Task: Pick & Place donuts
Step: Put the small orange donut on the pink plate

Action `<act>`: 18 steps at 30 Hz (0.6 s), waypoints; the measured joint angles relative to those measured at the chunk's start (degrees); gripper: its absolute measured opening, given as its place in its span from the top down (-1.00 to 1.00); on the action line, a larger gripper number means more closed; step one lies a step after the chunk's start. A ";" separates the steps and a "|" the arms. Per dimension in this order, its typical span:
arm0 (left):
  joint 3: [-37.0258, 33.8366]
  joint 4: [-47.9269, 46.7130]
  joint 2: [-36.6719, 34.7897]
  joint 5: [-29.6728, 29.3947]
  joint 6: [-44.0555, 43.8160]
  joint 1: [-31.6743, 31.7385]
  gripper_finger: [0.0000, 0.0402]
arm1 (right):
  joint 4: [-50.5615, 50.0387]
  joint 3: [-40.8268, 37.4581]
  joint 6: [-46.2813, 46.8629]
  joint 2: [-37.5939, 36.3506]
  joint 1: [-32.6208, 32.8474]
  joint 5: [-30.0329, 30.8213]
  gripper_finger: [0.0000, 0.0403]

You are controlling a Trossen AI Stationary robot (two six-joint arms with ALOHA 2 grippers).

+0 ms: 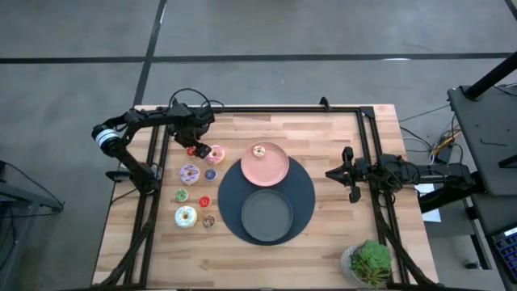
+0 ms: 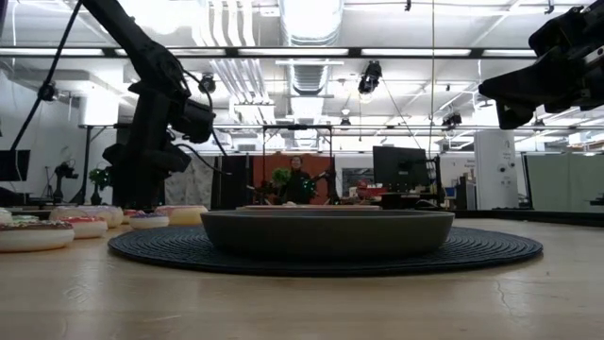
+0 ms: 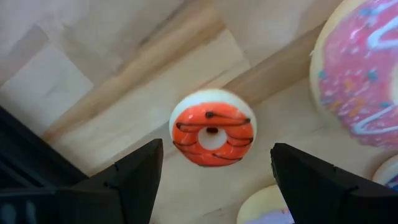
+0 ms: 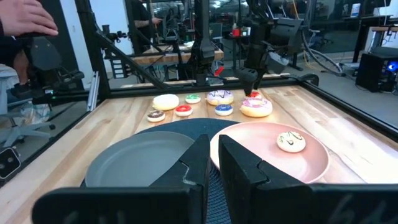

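Hovering open over a red donut (image 3: pixel 212 127) on the bench (image 1: pixel 339 234), left hand (image 1: pixel 192 148), more donuts (image 1: pixel 194 194) lying beside it, pink plate (image 1: pixel 271 171) holding one white donut (image 1: pixel 259 151), grey plate (image 1: pixel 266 217), right hand (image 1: pixel 349 173) closed, idle at the bench's right

The pale wooden plank tabletop (image 1: pixel 339 234) carries a round dark woven mat (image 1: pixel 305 194) at its middle; small frosted toy donuts (image 1: pixel 187 216) lie in a cluster left of the mat; a potted green plant (image 1: pixel 367 263) sits at the near right corner.
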 joint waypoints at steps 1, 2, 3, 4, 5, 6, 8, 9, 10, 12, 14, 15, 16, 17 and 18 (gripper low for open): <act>-0.40 -0.01 0.00 -0.01 0.00 0.00 -0.34 | 0.01 0.00 -0.01 0.00 0.00 0.00 0.86; -0.84 0.02 0.00 0.01 0.01 0.01 -0.34 | -0.01 0.00 -0.01 0.00 0.01 -0.01 0.86; -1.30 0.07 -0.01 0.01 0.10 0.02 -0.34 | 0.01 0.00 -0.02 0.00 -0.01 0.01 0.86; -1.67 0.14 -0.02 0.02 0.22 0.02 -0.34 | 0.00 0.00 -0.01 0.00 0.01 0.01 0.86; -1.95 0.33 -0.02 0.03 0.28 0.02 -0.34 | 0.01 0.00 0.00 0.00 0.01 0.01 0.86; -2.17 0.67 -0.06 0.03 0.28 0.02 -0.34 | -0.01 0.00 0.00 0.00 -0.01 0.01 0.86; -2.46 1.50 -0.09 0.03 0.28 0.02 -0.34 | 0.00 0.00 -0.01 0.00 0.00 0.00 0.86; -2.48 1.82 -0.09 0.03 0.29 0.02 -0.34 | 0.01 0.00 -0.02 0.00 0.00 0.01 0.86; -2.50 2.31 -0.09 0.03 0.28 0.02 -0.34 | 0.00 0.00 -0.01 0.00 0.00 0.00 0.86; -2.43 3.00 -0.11 0.03 0.28 0.02 -0.34 | -0.01 0.00 -0.02 0.00 0.01 0.01 0.86; -2.39 3.60 -0.13 0.04 0.28 0.02 -0.34 | 0.01 0.00 -0.01 0.01 -0.01 0.00 0.86; -2.39 4.07 -0.13 0.05 0.28 0.02 -0.34 | 0.01 0.00 0.00 0.00 -0.01 -0.01 0.86; -2.41 4.49 -0.13 0.08 0.28 0.02 -0.34 | 0.00 0.00 -0.02 0.00 0.00 0.00 0.86; -2.45 4.62 -0.12 0.18 0.28 0.02 -0.34 | 0.01 0.00 -0.02 0.00 -0.01 0.01 0.86; -2.51 4.63 -0.08 0.28 0.28 0.02 -0.34 | 0.00 0.00 -0.02 0.00 -0.01 0.00 0.86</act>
